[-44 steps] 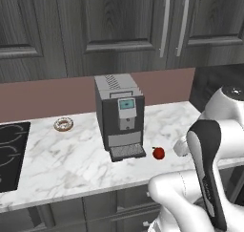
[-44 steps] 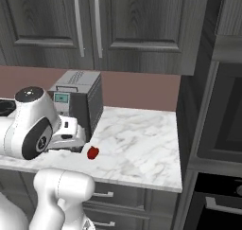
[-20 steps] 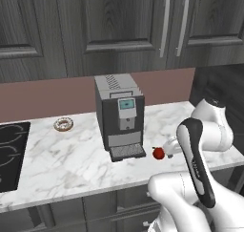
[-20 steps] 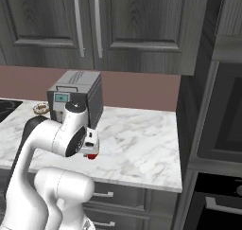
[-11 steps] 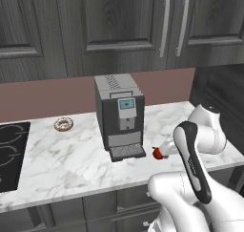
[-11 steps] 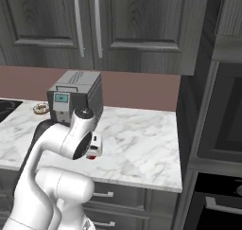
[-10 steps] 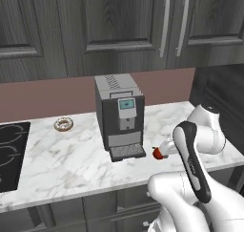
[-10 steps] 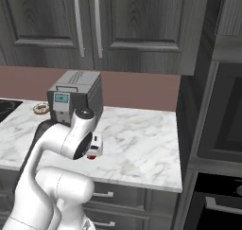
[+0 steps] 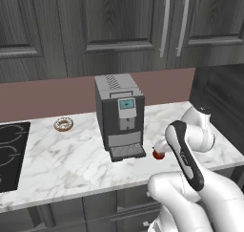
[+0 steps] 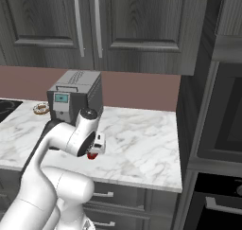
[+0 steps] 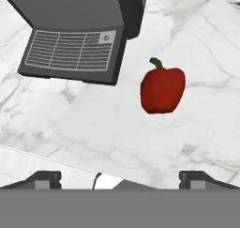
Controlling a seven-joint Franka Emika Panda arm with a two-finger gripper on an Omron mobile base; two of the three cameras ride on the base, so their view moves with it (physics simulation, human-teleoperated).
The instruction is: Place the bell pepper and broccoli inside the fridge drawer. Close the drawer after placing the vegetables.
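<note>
The arm was bent low over the worktop (image 9: 71, 164). The end effector (image 11: 120, 178) was pointed downward, opened wide and holding nothing. The bell pepper (image 11: 162, 89) was positioned just beyond it, beside the coffee machine (image 9: 119, 116).

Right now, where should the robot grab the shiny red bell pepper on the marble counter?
Probably around the wide middle of the small glossy red bell pepper, coming straight down from above. It lies alone on the white marble counter, beside the dark grey coffee machine's drip tray, with free counter on both flanks. The open gripper hangs above it; avoid the thin green stem.
</note>
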